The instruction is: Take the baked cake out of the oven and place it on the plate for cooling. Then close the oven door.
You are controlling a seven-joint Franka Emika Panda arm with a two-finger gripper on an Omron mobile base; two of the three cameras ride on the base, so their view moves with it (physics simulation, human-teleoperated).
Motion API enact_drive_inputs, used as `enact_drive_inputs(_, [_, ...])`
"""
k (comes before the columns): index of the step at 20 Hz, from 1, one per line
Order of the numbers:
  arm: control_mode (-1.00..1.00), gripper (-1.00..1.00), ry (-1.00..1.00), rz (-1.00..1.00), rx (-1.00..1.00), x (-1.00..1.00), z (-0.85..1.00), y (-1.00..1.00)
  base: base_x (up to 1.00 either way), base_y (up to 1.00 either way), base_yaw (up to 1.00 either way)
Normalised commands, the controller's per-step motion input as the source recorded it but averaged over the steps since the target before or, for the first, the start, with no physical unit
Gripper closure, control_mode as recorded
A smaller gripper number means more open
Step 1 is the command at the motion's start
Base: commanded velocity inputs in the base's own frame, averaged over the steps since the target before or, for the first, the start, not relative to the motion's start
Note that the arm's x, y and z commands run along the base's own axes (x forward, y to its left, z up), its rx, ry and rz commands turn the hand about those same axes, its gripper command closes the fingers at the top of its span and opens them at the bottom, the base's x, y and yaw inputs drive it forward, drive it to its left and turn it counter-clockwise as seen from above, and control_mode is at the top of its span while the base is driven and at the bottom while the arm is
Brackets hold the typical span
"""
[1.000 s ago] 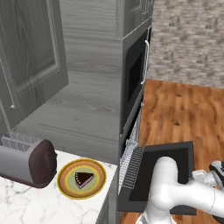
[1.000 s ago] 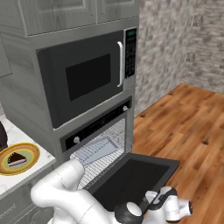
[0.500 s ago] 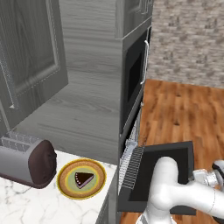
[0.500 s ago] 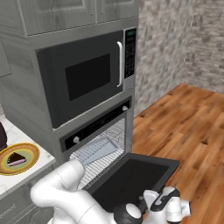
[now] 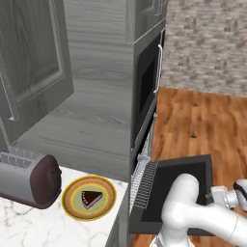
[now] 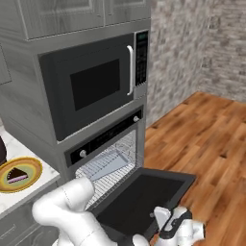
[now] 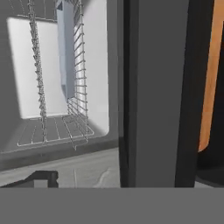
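Right base view: end effector (image 6: 180,226), grip unreadable, below flat black oven door (image 6: 139,197); wedge cake (image 6: 17,175) on round plate (image 6: 31,166).

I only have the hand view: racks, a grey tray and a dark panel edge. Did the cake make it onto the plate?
Observer: Yes. The baked cake lies on the plate, on the counter beside the toaster.
Operator: And the oven door?
Observer: The oven door is down, roughly level, in front of the oven.
Operator: Where is my hand?
Observer: The gripper is low, near the door's outer edge; whether its fingers are open I cannot tell.
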Motion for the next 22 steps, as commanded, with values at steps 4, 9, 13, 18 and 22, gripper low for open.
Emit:
enact_drive_inputs(4, [-1.0, -1.0, 0.0, 0.17, 0.28, 0.0, 0.24, 0.94, 0.0, 0.0, 0.0])
enact_drive_inputs(9, [-1.0, -1.0, 0.0, 0.17, 0.29, 0.0, 0.37, 0.92, 0.0, 0.0, 0.0])
enact_drive_inputs(13, [-1.0, -1.0, 0.01, 0.21, 0.33, 0.06, 0.47, 0.73, 0.0, 0.0, 0.0])
enact_drive_inputs(18, [-1.0, -1.0, 0.19, 0.25, 0.37, 0.27, 0.22, 0.62, 0.0, 0.0, 0.0])
enact_drive_inputs(22, [-1.0, -1.0, 0.42, 0.34, 0.45, 0.53, 0.01, 0.5, 0.0, 0.0, 0.0])
